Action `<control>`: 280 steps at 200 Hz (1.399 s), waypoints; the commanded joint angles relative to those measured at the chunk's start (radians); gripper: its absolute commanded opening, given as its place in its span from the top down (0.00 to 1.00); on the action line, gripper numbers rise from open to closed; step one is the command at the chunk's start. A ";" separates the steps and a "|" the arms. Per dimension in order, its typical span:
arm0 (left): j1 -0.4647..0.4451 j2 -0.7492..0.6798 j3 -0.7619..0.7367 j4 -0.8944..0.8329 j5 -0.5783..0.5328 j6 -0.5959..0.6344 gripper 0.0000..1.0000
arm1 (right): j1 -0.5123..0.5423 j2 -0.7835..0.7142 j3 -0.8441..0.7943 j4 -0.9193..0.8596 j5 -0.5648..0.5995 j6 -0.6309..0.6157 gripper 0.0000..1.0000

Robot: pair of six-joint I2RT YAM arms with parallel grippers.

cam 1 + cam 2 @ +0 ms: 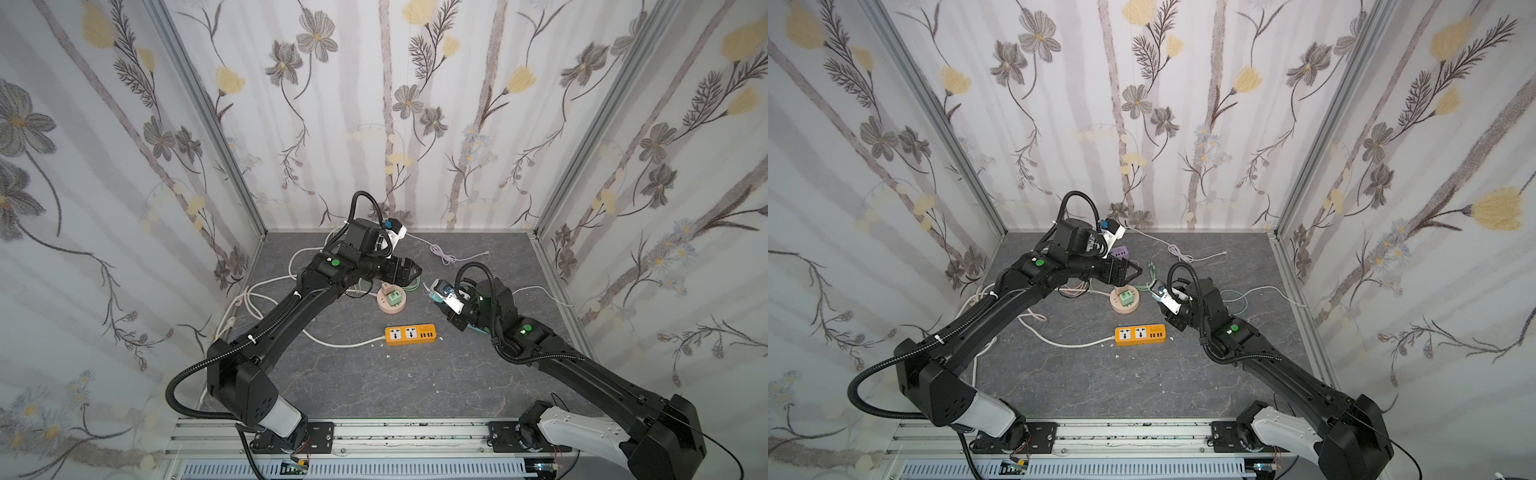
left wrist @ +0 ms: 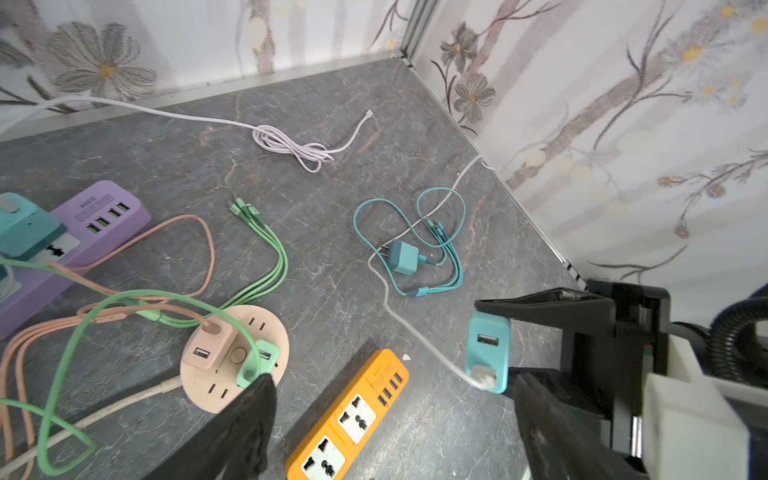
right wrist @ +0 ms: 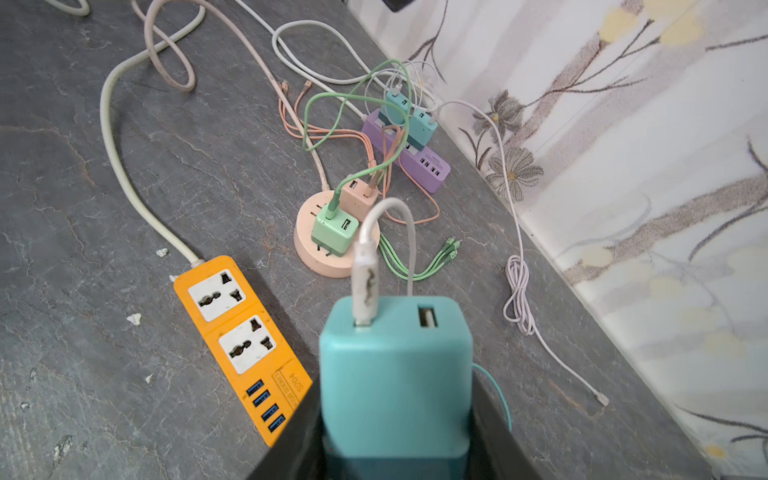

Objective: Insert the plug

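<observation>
right pincer [image 3: 397,432] is clenched on the teal charger [image 3: 395,374], white cable attached, held clear of the tabletop [image 1: 374,382] near the orange strip [image 1: 410,334]. both strip sockets are empty: insertion not yet done. left pincer [image 1: 1131,272] is released, grasping nothing, near the round socket [image 1: 390,305]. remaining, by judgement: align prongs, press in.

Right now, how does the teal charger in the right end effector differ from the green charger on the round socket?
The teal charger is clamped in the right end effector, off the table; the green charger stands on the round pink socket. The teal charger carries a white cable, the green charger a green cable. Both are cubes with two USB ports, one taken, one free.
</observation>
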 commanded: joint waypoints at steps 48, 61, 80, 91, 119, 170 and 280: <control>-0.051 0.088 0.104 -0.149 0.153 0.082 0.17 | 0.081 0.008 0.032 0.104 0.056 -0.144 0.73; -0.066 0.104 0.111 -0.157 0.172 0.098 0.19 | 0.084 0.020 0.042 0.118 0.097 -0.110 0.73; -0.079 0.119 0.110 -0.165 0.182 0.116 0.23 | 0.087 0.025 0.045 0.143 0.149 -0.055 0.73; -0.083 0.126 0.108 -0.167 0.186 0.119 0.27 | 0.090 0.019 0.033 0.171 0.151 -0.042 0.73; -0.083 0.131 0.104 -0.153 0.205 0.114 0.36 | 0.098 0.016 0.011 0.223 0.155 -0.038 0.73; -0.083 0.120 0.081 -0.093 0.227 0.098 0.50 | 0.098 0.024 -0.006 0.272 0.163 -0.005 0.73; -0.076 0.101 0.079 -0.122 0.258 0.174 0.74 | 0.135 0.021 -0.024 0.272 0.137 -0.026 0.72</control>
